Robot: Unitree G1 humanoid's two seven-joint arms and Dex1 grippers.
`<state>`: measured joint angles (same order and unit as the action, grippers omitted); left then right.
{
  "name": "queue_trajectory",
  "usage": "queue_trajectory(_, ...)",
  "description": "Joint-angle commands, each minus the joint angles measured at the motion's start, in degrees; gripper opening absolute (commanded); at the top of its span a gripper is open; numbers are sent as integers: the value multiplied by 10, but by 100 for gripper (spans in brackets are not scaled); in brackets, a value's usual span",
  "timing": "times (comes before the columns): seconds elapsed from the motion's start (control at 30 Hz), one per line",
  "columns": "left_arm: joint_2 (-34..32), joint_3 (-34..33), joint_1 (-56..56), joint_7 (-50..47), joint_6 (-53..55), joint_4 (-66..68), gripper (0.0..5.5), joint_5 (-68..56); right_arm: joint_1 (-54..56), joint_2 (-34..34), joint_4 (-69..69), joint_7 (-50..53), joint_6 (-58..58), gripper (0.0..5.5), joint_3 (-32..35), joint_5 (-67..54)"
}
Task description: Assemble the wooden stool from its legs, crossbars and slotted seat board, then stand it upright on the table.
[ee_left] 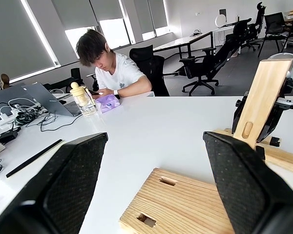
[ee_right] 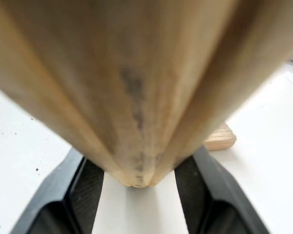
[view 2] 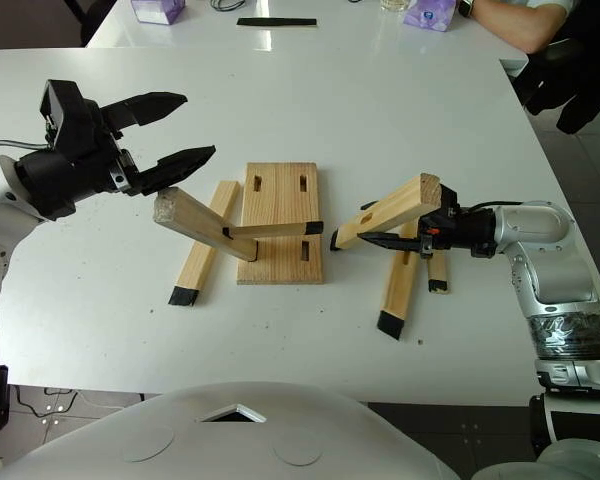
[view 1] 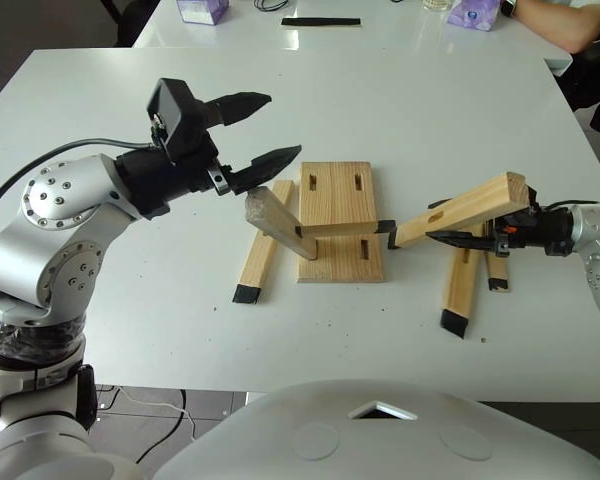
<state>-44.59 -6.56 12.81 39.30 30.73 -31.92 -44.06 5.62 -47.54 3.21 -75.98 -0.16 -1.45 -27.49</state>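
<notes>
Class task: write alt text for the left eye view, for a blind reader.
The right gripper holds a wooden leg tilted above a white table. The open left gripper hovers by a joined leg and crossbar on the seat board.

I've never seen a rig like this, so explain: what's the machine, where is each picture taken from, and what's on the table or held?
It's a humanoid robot with two arms, each ending in a two-fingered end effector. Two pictures come from cameras in its head, looking down; two from cameras on its wrists. On the table lies the slotted seat board, with a joined leg and crossbar resting on it. A loose leg lies left of the board, other pieces right of it. The left end effector is open, above the joined leg's top end. The right end effector grips a second leg, tilted above the table.
</notes>
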Motion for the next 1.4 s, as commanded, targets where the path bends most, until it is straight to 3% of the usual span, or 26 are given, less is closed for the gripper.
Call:
queue_trajectory(0.03, 2, 9, -9, -3, 28, 4, 364, 5, -30, -11, 56, 4, 17, 200, -28, 62)
queue_trajectory(0.17, 5, 1, -5, -4, 32, 5, 364, -1, -20, -4, 49, 13, 22, 200, -21, 46)
queue_trajectory(0.37, 14, -23, 26, -6, 48, 22, 364, -39, 36, 22, -65, 39, 153, 200, 46, -121)
queue_trajectory(0.5, 23, -49, 63, -10, 67, 46, 364, -83, 36, 24, -109, 40, 190, 200, 60, -149)
queue_trajectory(0.9, 19, -92, 115, -10, 95, 87, 364, -143, -1, 42, -115, 28, 126, 200, 14, -47)
queue_trajectory(1.4, 21, -85, 100, 14, 85, 124, 364, -79, -26, 27, -134, 7, 82, 200, -9, -6)
